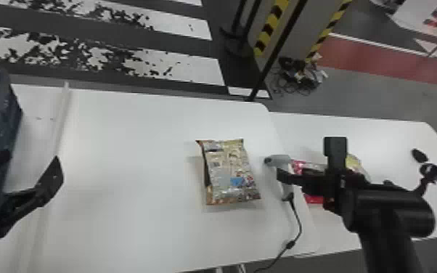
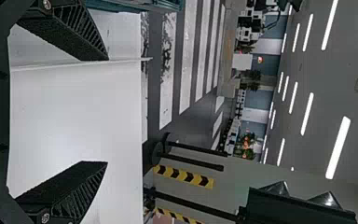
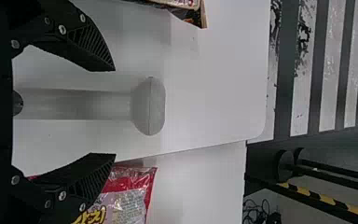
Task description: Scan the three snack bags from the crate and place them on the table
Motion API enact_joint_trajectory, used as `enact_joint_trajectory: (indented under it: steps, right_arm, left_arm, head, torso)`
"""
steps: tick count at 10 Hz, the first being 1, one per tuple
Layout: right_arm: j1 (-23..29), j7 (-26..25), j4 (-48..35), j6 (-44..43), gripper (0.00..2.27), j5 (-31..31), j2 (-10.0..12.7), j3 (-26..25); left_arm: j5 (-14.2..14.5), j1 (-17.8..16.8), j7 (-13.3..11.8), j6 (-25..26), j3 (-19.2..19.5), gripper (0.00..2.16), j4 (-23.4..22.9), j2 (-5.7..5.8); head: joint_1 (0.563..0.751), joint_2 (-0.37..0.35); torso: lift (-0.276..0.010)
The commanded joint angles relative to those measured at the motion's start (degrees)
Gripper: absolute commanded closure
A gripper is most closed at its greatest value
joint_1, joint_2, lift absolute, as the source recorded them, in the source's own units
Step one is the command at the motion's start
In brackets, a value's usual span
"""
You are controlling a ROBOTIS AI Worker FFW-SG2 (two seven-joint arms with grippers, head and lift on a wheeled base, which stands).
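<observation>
In the head view my left gripper (image 1: 33,160) is open beside the dark blue crate (image 1: 8,119); the left wrist view shows its empty fingers, with the gripper (image 2: 106,111) above the table. My right gripper (image 1: 307,159) stands open at the grey scanner (image 1: 281,160). In the right wrist view the scanner (image 3: 148,106) has its handle in the gap of that gripper (image 3: 115,112), not clamped. One snack bag (image 1: 230,174) lies on the white table left of the scanner. A red snack bag (image 1: 314,199) and a yellowish one (image 1: 355,164) are partly hidden behind the right gripper.
A cable (image 1: 298,228) runs from the scanner over the front edge of the table (image 1: 127,174). A raised strip (image 1: 61,119) crosses the table beside the crate. Small black objects (image 1: 419,155) lie on the right-hand table (image 1: 392,141).
</observation>
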Motion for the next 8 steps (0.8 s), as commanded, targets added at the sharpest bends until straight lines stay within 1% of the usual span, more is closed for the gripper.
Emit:
enact_joint_trajectory:
  steps: [1,2,3,4,6,7,8]
  right_arm:
    - [1.72,2.67,-5.37,5.24,0.05,-5.71,0.17,-2.49]
    - [1.63,6.27,-6.07,9.28,0.05,-10.54,0.17,-4.24]
    - [1.46,9.52,-5.81,10.86,0.05,-13.97,0.17,-5.56]
    - [0.75,12.69,-4.66,13.15,0.05,-15.20,0.17,-6.18]
    - [-2.06,16.73,0.61,13.50,0.05,-15.29,-0.01,-5.56]
    - [-3.90,18.66,4.30,13.15,0.05,-15.20,-0.18,-4.86]
    - [-5.57,19.98,8.52,10.69,0.05,-14.94,-0.88,-3.10]
  left_arm:
    - [0.01,-0.30,0.00,0.00,0.16,0.08,0.11,-0.03]
    - [0.01,-0.47,0.00,0.18,0.16,0.08,0.19,-0.03]
    - [0.10,-0.65,0.09,0.18,-0.02,0.08,0.37,-0.03]
    - [0.19,-0.91,0.09,0.18,-0.19,0.08,0.90,-0.03]
    - [0.19,-0.91,0.09,0.18,-0.19,0.08,0.99,-0.03]
    - [0.28,-0.91,0.00,0.18,-0.19,0.08,0.99,0.05]
    - [0.28,-0.91,0.00,0.18,-0.19,0.08,1.07,0.05]
  head:
    - [0.695,-0.350]
    - [0.695,-0.342]
    - [0.695,-0.328]
    - [0.695,-0.301]
    - [0.695,-0.280]
    - [0.695,-0.272]
    - [0.695,-0.263]
  torso:
    - [-0.062]
    - [-0.062]
    - [-0.062]
    - [-0.062]
    - [-0.062]
    - [-0.062]
    - [-0.062]
